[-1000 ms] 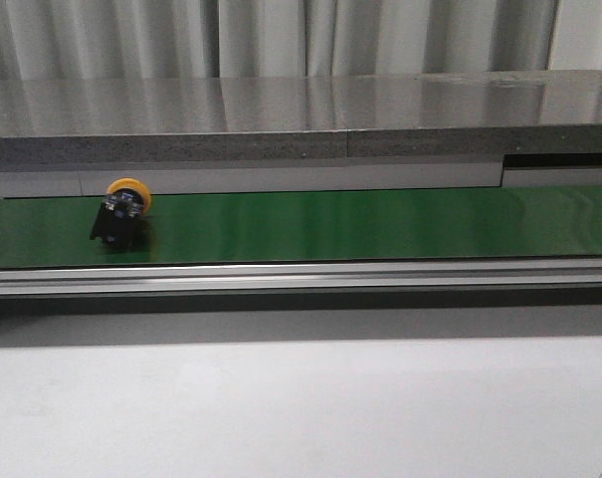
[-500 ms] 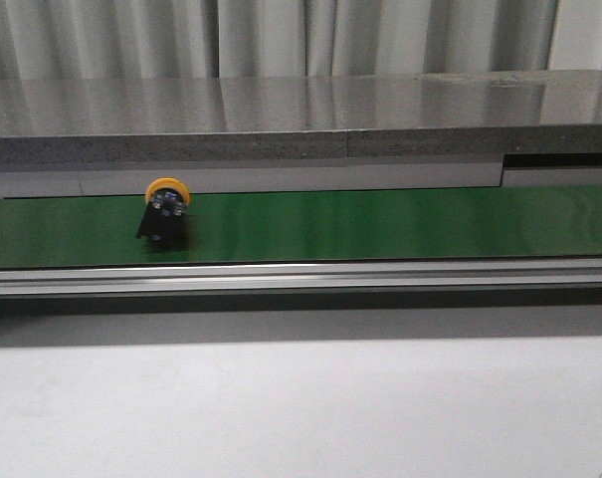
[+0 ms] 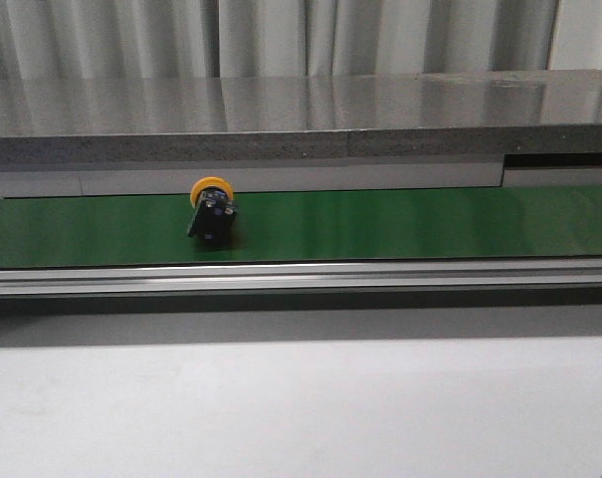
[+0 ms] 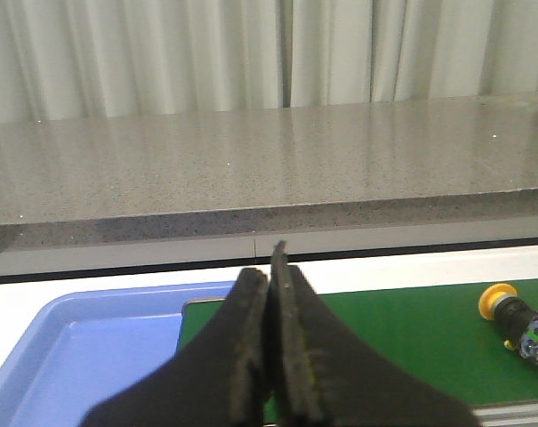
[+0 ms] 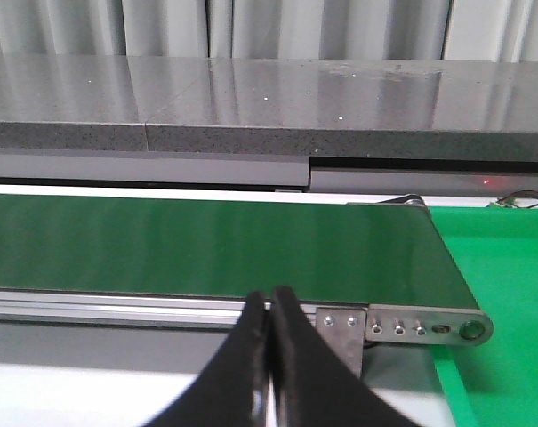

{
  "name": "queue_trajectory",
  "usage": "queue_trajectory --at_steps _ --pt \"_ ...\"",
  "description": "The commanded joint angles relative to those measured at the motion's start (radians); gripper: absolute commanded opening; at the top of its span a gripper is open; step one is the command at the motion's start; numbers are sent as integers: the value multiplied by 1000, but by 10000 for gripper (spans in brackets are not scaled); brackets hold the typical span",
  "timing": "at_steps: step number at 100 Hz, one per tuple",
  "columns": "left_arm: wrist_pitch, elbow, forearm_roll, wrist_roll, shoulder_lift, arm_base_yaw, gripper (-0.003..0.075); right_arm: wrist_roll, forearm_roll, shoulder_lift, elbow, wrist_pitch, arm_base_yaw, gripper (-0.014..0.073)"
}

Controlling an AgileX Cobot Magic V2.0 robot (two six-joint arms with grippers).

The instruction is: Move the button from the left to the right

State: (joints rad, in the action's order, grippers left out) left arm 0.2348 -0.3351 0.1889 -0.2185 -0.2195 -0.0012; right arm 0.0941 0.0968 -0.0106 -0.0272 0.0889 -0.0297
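Nearest to you in the front view is the pale worktop [image 3: 301, 408], bare in its front part, and neither arm shows in this view. Behind it runs the metal rail [image 3: 301, 277] of the conveyor, and then the green belt [image 3: 400, 224], which goes from 9 o'clock to 3 o'clock across the picture. The button [image 3: 212, 211] lies on this belt, tipped over, with its yellow cap toward 12 o'clock and its black body toward you. It is left of the middle of the belt, so a long green stretch is open at its 3 o'clock side. Far behind are the grey stone ledge [image 3: 301, 119] and the curtain [image 3: 281, 35].

In the left wrist view, the left pincer [image 4: 271, 294] has its two fingers pressed together and pinches nothing. A blue tray [image 4: 91, 347] lies just beyond it, and the button [image 4: 517, 320] is well apart, further along the belt. In the right wrist view, the right pincer [image 5: 270, 320] is also pressed together with nothing between, and you see the right end of the belt with its end bracket [image 5: 420, 326], but no button there.

My judgement: the task is only in its early part. The button is not yet at the right side, and most of the way is left.
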Motion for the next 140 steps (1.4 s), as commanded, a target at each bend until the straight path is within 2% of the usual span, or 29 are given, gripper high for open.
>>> queue_trajectory --at_steps 1,11,35,58,77,87,109,140 --pt "-80 -27 14 -1 -9 -7 -20 6 -4 -21 17 -103 5 -67" --pt "-80 -27 14 -1 -9 -7 -20 6 -3 -20 49 -89 5 -67" --pt "-80 -27 14 -1 -9 -7 -20 6 -3 71 204 56 5 -67" --pt "-80 -27 14 -1 -9 -7 -20 6 -3 304 405 226 5 -67" --pt "-80 -27 14 -1 -9 -7 -20 6 28 536 591 472 5 -67" --pt "-80 -27 14 -1 -9 -7 -20 6 30 653 675 554 5 -67" --pt "-80 -27 14 -1 -9 -7 -20 6 63 809 785 576 5 -67" --pt "-80 -27 14 -1 -9 -7 -20 6 82 868 794 583 5 -65"
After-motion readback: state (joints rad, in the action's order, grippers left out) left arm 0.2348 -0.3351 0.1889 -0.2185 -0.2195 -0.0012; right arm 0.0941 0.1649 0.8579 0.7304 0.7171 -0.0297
